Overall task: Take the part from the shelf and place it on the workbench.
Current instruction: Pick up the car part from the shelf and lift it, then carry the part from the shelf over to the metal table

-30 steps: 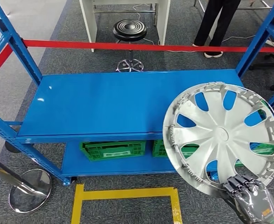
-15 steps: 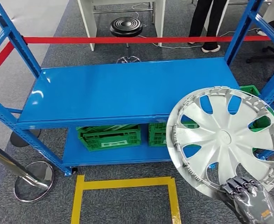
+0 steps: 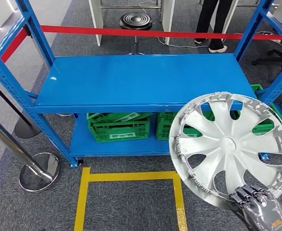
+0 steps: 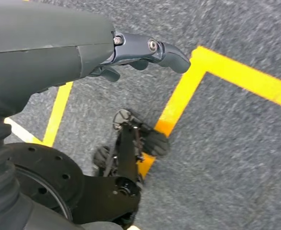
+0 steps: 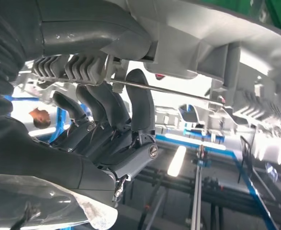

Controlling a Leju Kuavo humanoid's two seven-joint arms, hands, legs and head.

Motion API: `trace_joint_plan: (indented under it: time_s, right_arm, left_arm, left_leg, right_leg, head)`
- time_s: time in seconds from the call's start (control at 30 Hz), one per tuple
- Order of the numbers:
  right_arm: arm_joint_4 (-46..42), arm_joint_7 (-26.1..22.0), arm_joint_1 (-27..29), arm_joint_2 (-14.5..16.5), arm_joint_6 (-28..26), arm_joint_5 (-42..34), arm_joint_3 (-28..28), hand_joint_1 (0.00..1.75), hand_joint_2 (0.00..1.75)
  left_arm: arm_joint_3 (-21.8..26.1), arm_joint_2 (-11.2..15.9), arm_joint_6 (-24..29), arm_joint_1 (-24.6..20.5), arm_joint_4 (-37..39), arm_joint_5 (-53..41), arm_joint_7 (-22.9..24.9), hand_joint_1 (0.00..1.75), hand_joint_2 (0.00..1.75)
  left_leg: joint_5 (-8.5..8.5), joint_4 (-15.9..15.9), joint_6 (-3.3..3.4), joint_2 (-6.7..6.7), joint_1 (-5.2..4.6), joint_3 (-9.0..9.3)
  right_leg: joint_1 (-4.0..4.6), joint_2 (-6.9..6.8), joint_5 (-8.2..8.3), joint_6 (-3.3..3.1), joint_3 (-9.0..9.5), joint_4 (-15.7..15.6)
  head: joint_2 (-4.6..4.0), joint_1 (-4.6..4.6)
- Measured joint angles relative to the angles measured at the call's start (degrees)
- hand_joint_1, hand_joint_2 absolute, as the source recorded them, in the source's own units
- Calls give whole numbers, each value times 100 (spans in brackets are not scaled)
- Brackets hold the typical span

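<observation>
**One hubcap, off the shelf and in the right hand**

One silver hubcap [image 3: 230,147] is sitting in the right hand [image 3: 259,209], which is gripping it by the lower rim and holding it up in front of the blue shelf [image 3: 142,79], clear of the boards. Its fingers [image 5: 139,103] are curling around the rim edge. The left hand [image 4: 106,50] is hanging over the grey floor by the yellow tape [image 4: 189,81], fingers loosely extended and holding nothing. Green crates [image 3: 118,127] are sitting on the lower shelf board.
</observation>
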Motion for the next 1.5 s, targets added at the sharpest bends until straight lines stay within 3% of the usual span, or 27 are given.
trace_joint_plan:
  time_s: [0.03,0.07,0.1,0.13,0.2,0.27,0.33,0.37,0.47,0.53,0.57,0.6,0.7,0.73,0.8,0.83,0.9,0.93,1.0,1.07,1.13,1.17,1.23,1.33,1.4,1.47,1.5]
  right_arm:
    - [-2,20,27,-29,19,9,-1,175,175]
    - [-7,34,56,-61,32,16,-2,175,175]
    - [-13,44,84,-92,41,18,-2,175,175]
    - [-23,56,110,-119,45,19,-3,175,175]
    - [-53,87,172,-165,47,23,-9,175,175]
    - [-79,123,228,-194,48,26,-15,175,175]
    - [-91,142,272,-213,49,26,-21,175,175]
    - [-103,145,296,-222,48,25,-26,175,175]
    - [-148,159,364,-233,45,22,-41,175,175]
    - [-158,175,399,-234,44,22,-50,175,175]
    - [-164,184,416,-234,43,24,-54,175,175]
    - [-176,192,431,-234,42,24,-62,175,175]
    - [-224,210,477,-237,38,26,-111,175,175]
    - [-233,214,490,-240,37,27,-126,175,175]
    - [-261,217,507,-250,36,30,-143,175,175]
    - [-280,217,510,-257,36,30,-150,175,175]
    - [-315,225,530,-275,36,29,-171,175,175]
    - [-320,229,546,-279,35,28,-180,175,175]
    - [-322,229,588,-282,34,28,-190,175,175]
    - [-322,224,610,-283,34,22,-190,175,175]
    - [-323,214,617,-284,33,-11,-191,175,175]
    - [-324,208,622,-286,33,-36,-189,175,175]
    - [-343,197,650,-293,33,-78,-185,175,175]
    - [-367,190,663,-314,39,-77,-160,175,175]
    - [-368,193,621,-327,47,-67,-133,175,175]
    - [-367,198,599,-332,49,-50,-111,175,175]
    - [-366,202,588,-332,50,-43,-100,175,175]
  left_arm:
    - [0,-3,5,0,0,-3,-2,0,175]
    - [0,-7,8,2,1,-5,-4,0,175]
    - [1,-9,10,2,1,-7,-6,0,175]
    - [1,-12,14,0,1,-10,-7,0,175]
    - [2,-14,19,-18,0,-20,-11,0,175]
    - [2,-12,30,-36,0,-38,-15,0,175]
    - [6,2,54,-27,1,-56,-16,0,175]
    - [8,6,70,-14,1,-62,-16,0,175]
    - [11,-2,99,5,1,-87,-14,0,175]
    - [11,-9,103,10,1,-103,-14,0,175]
    - [11,-11,106,13,1,-110,-12,0,175]
    - [11,-12,109,16,1,-116,-10,0,175]
    - [11,-3,113,13,1,-128,-7,0,175]
    - [11,-1,113,14,1,-133,-7,0,175]
    - [11,-3,113,27,1,-140,-7,0,175]
    - [11,-7,112,36,1,-144,-7,0,175]
    - [11,-12,110,26,1,-161,-7,0,175]
    - [11,-17,109,15,1,-170,-8,0,175]
    - [11,-32,105,1,1,-180,-7,0,175]
    - [11,-51,109,7,1,-188,-4,0,175]
    - [11,-64,145,7,1,-195,-9,0,175]
    - [10,-67,176,1,1,-197,-16,0,175]
    - [10,-66,235,-11,1,-199,-34,0,175]
    - [11,-51,245,6,1,-208,-32,0,175]
    - [10,-36,216,22,3,-219,-15,0,175]
    - [10,-36,203,10,5,-225,-3,0,175]
    - [10,-37,204,5,5,-228,1,0,175]
  left_leg:
    - [57,27,-4,4,-2,-108]
    - [110,58,-19,-9,-2,-216]
    - [164,96,-43,-29,0,-318]
    - [208,139,-70,-52,0,-405]
    - [285,250,-128,-109,-20,-539]
    - [372,310,-175,-179,-41,-607]
    - [383,355,-225,-237,-32,-662]
    - [261,471,-262,-235,-23,-708]
    - [-454,1423,-378,-153,33,-971]
    - [-633,1898,-409,-125,66,-1006]
    - [-556,1834,-405,-114,73,-892]
    - [-398,1543,-383,-83,72,-682]
    - [-86,480,-225,193,-1,-90]
    - [-84,339,-177,251,-35,-41]
    - [-76,245,-120,206,-63,-59]
    - [-61,194,-98,153,-52,-56]
    - [-27,90,-44,55,-11,-32]
    - [-14,75,-26,7,-2,-35]
    - [-6,80,-12,-110,-4,-55]
    - [-7,104,-13,-238,-6,-56]
    - [-24,162,-36,-377,4,-60]
    - [-40,210,-60,-445,-2,-81]
    - [-53,310,-111,-577,-10,-170]
    - [-33,383,-192,-702,-3,-297]
    - [-206,652,-262,-504,0,-424]
    - [-559,1321,-332,-219,29,-714]
    - [-708,1685,-355,-153,49,-873]
  right_leg:
    - [0,0,80,14,23,207]
    - [-2,5,291,20,124,228]
    - [-6,29,508,19,319,56]
    - [-13,102,586,9,597,-285]
    - [-24,260,397,-32,1203,-1150]
    - [-16,275,170,-103,1445,-1582]
    - [-29,158,194,-200,1394,-1592]
    - [-40,97,227,-241,1367,-1593]
    - [-37,-78,309,-287,1278,-1587]
    - [-25,-197,339,-278,1233,-1575]
    - [-20,-255,346,-273,1224,-1568]
    - [-15,-314,349,-268,1237,-1561]
    - [5,-470,365,-213,1238,-1541]
    - [5,-518,380,-181,1217,-1538]
    - [3,-607,399,-122,1209,-1548]
    - [-5,-563,367,-101,1190,-1538]
    - [-18,-308,153,-72,1031,-1252]
    - [-25,-148,-17,-66,854,-921]
    - [-20,-18,-288,-54,427,-119]
    - [-18,10,-178,-41,251,117]
    - [-43,93,275,-27,489,-500]
    - [-63,209,431,-19,645,-862]
    - [-93,383,510,-29,845,-1278]
    - [-97,271,477,-98,850,-1296]
    - [-111,136,492,-150,852,-1302]
    - [-103,-14,490,-177,854,-1303]
    - [-96,-94,486,-182,856,-1302]
  head:
    - [0,2]
    - [0,4]
    - [0,3]
    - [0,2]
    - [0,2]
    - [0,2]
    - [0,2]
    - [0,-8]
    - [0,-47]
    - [0,-49]
    - [0,-49]
    - [0,-50]
    - [0,-45]
    - [0,-44]
    - [0,-47]
    - [0,-43]
    - [0,-25]
    - [0,-10]
    - [0,9]
    - [0,9]
    - [0,11]
    - [0,13]
    - [0,9]
    - [0,8]
    - [0,-27]
    - [0,-63]
    - [0,-65]
